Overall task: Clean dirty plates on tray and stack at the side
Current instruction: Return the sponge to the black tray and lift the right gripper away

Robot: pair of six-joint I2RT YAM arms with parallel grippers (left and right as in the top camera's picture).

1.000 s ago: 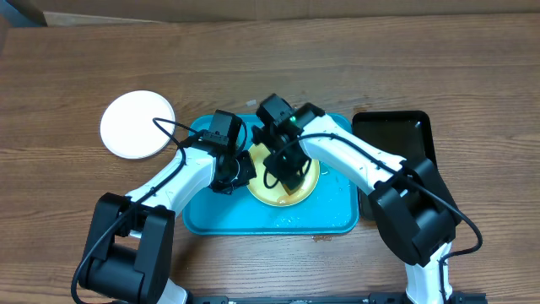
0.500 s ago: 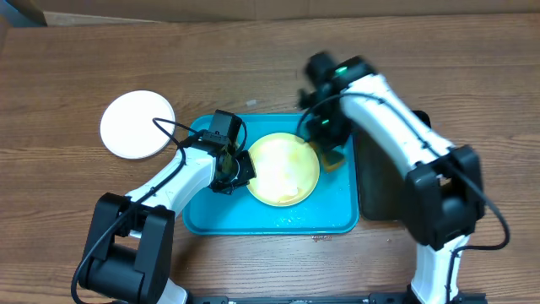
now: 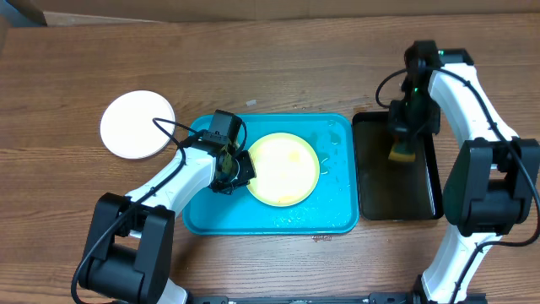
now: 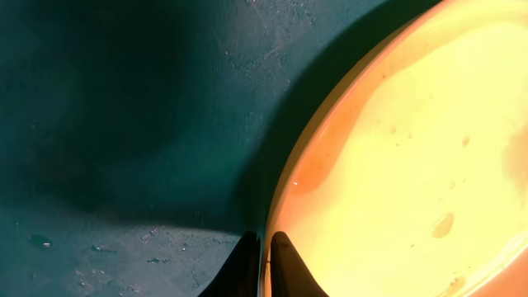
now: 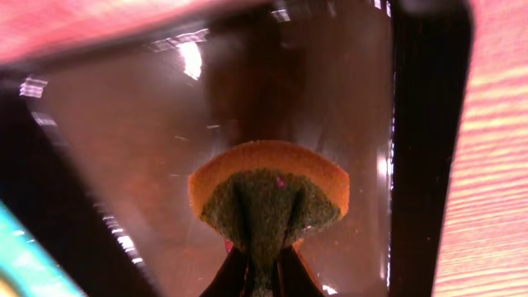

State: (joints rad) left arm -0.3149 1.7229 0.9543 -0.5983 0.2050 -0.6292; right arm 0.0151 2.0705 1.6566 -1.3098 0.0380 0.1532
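A pale yellow plate lies in the turquoise tray. My left gripper is shut on the plate's left rim; the left wrist view shows both fingertips pinching the yellow rim over the wet tray floor. A white plate lies on the table left of the tray. My right gripper is shut on a yellow-and-green sponge over the black tray; the right wrist view shows the sponge pinched between the fingertips. No third plate shows.
The black tray stands just right of the turquoise tray, its wet floor showing in the right wrist view. Water droplets lie on the turquoise tray around the plate. Bare wooden table lies behind both trays.
My right gripper has lifted the sponge off the yellow plate and carried it right, over the black tray. My left gripper has stayed shut on the plate's rim.
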